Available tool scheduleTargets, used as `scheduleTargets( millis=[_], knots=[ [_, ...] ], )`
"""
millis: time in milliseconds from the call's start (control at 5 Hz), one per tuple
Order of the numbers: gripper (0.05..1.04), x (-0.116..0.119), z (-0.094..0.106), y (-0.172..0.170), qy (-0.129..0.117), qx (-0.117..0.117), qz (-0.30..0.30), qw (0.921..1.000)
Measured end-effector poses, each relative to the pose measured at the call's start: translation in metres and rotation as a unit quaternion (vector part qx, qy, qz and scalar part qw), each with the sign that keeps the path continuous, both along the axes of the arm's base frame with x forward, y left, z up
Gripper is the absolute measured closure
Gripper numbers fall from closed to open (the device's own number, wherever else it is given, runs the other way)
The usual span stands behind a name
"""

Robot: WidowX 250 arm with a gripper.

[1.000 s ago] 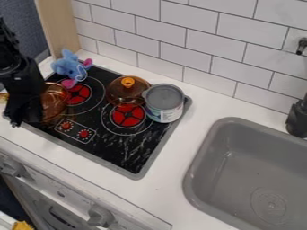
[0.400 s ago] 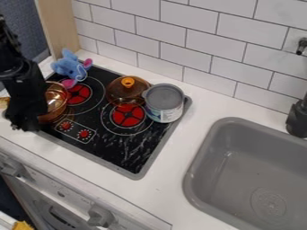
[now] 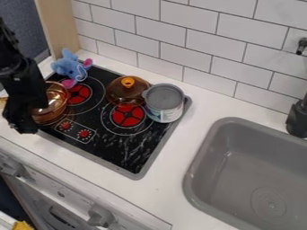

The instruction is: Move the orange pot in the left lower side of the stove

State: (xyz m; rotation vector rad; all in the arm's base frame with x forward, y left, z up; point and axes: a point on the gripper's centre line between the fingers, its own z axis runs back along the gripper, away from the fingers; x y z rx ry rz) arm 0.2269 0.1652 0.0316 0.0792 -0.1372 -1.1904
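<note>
While the fingers [image 3: 21,128] hang by the stove's [image 3: 120,150] left edge, spread or pressed together I cannot tell, the orange pot [image 3: 56,104], partly hidden, is at its left side, near 1 blue plush toy [image 3: 67,67].

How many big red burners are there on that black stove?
2 visible: one burner beside the orange pot, another burner beside the gray can. More could be hidden under things on the stove.
</note>
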Motion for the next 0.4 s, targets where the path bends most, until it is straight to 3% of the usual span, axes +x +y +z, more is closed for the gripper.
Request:
scheduleTargets(
  millis=[200,400],
  knots=[
    [0.083,-0.005,0.022,0.004,-0.034,-0.010,0.011,0.9993],
    [0.083,-0.005,0.043,0.009,-0.067,0.008,0.017,0.9976]
  ],
)
